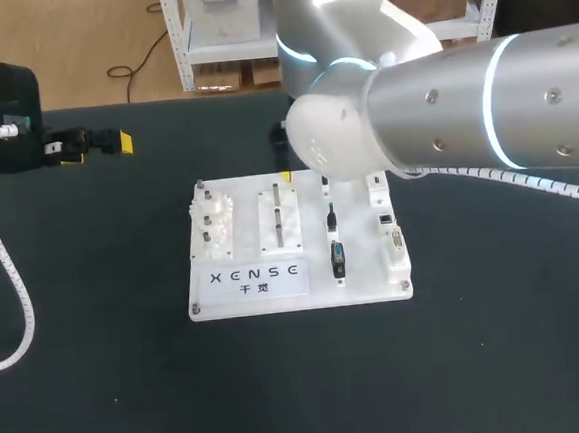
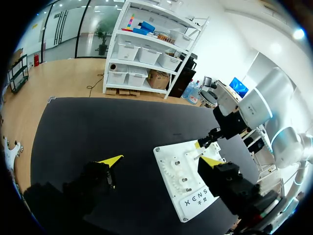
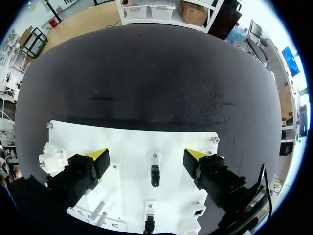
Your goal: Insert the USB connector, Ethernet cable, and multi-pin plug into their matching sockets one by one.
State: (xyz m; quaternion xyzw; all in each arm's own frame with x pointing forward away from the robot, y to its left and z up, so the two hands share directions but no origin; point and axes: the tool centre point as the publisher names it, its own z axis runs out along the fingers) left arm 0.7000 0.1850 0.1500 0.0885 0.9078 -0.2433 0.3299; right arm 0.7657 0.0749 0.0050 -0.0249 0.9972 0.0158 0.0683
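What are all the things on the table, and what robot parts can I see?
table: one, black, under everything
board: one, white, in the table's middle
gears: a few, white, on the board's left part
pegs: a few, metal, on a white block at the board's middle
plugs: at least two, black, in a row right of the pegs
sockets: number unclear, white strip at the board's right edge
left gripper: one, black with yellow tips, open, away from the board at the table's left
right gripper: one, black with yellow tips, open, above the board
right arm: one, silver, over the board's far side
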